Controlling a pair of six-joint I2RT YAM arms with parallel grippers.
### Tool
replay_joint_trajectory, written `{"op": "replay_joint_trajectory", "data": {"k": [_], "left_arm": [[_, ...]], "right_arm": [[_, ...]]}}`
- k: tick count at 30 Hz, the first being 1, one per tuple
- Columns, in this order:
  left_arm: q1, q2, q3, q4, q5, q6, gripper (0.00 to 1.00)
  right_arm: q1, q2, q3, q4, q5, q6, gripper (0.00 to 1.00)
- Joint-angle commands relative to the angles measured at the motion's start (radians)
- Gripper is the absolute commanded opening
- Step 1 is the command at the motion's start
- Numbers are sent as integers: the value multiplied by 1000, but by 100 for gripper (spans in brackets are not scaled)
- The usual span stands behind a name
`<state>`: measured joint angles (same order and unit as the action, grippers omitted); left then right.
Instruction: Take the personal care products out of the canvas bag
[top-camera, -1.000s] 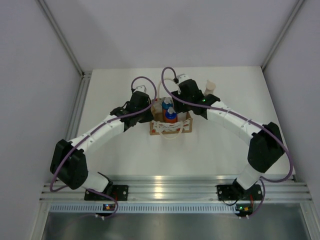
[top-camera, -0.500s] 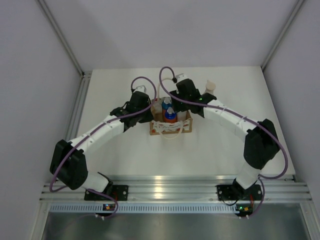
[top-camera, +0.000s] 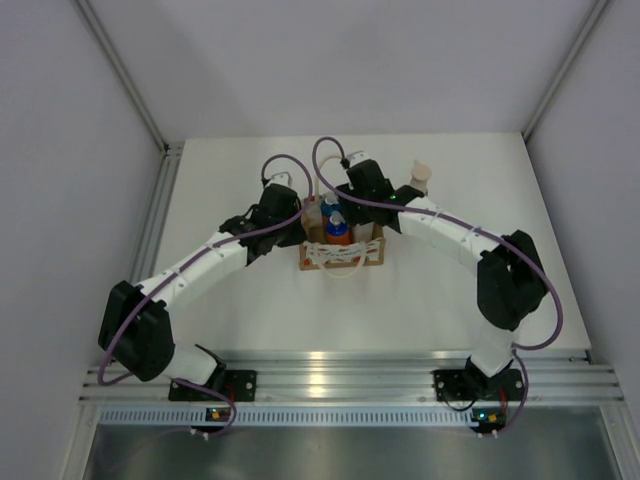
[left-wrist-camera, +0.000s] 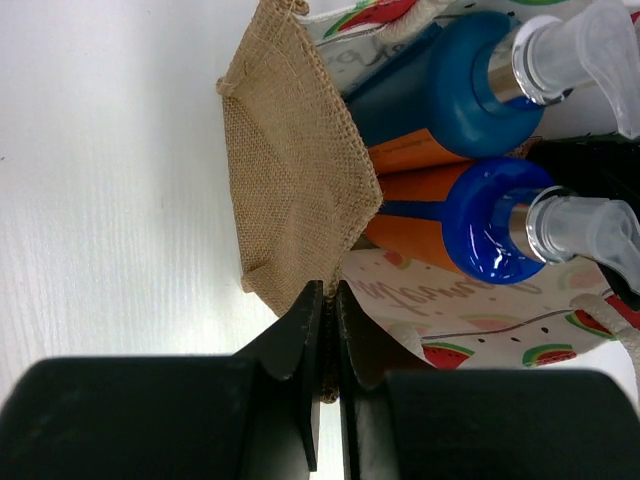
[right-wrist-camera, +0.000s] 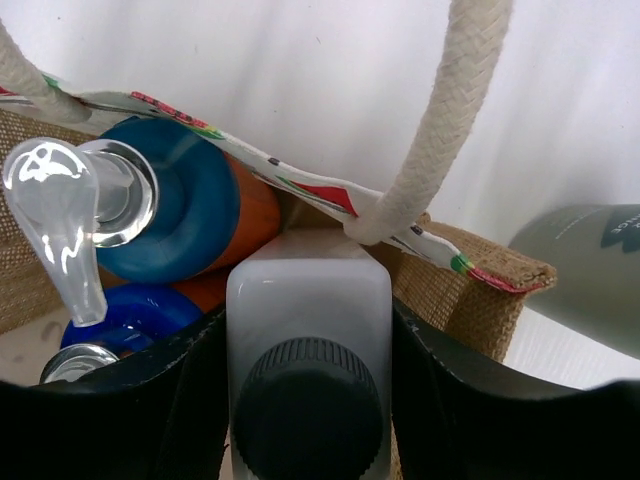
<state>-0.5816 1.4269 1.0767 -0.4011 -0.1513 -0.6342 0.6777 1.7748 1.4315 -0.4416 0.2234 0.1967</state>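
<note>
The canvas bag (top-camera: 345, 262) stands mid-table, burlap with cream rope handles. My left gripper (top-camera: 303, 225) is shut on its left rim; the left wrist view shows the jaws (left-wrist-camera: 330, 300) pinching the burlap edge (left-wrist-camera: 290, 190). My right gripper (top-camera: 350, 205) is over the bag's back; its fingers (right-wrist-camera: 170, 400) straddle the white squarish bottle (right-wrist-camera: 308, 300) with a dark cap, which is still inside the bag. Two blue-topped orange bottles (left-wrist-camera: 495, 215) (left-wrist-camera: 470, 90) with clear pumps stand in the bag. The grey-green bottle (top-camera: 418, 178) with a beige pump stands on the table, right of the bag.
A rope handle (right-wrist-camera: 440, 130) loops just behind the white bottle. The grey-green bottle (right-wrist-camera: 585, 270) is close to the bag's right corner. White walls enclose the table on three sides, and an aluminium rail (top-camera: 330, 375) runs along the near edge.
My right gripper has moved down over the bag's back. The left arm and the bag have stayed in place.
</note>
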Motion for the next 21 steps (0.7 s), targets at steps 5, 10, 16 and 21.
{"op": "replay_joint_trajectory", "data": {"k": [5, 10, 16, 21], "left_arm": [[-3, -37, -17, 10, -11, -1, 1], [-4, -40, -18, 8, -8, -1, 1], [-4, -40, -18, 10, -7, -1, 1], [-6, -40, -14, 8, -2, -1, 0]], "right_arm": [[-1, 67, 7, -28, 40, 9, 49], [-1, 74, -3, -23, 53, 7, 46], [-1, 57, -35, 0, 56, 7, 22], [-1, 29, -65, 38, 64, 3, 1]]}}
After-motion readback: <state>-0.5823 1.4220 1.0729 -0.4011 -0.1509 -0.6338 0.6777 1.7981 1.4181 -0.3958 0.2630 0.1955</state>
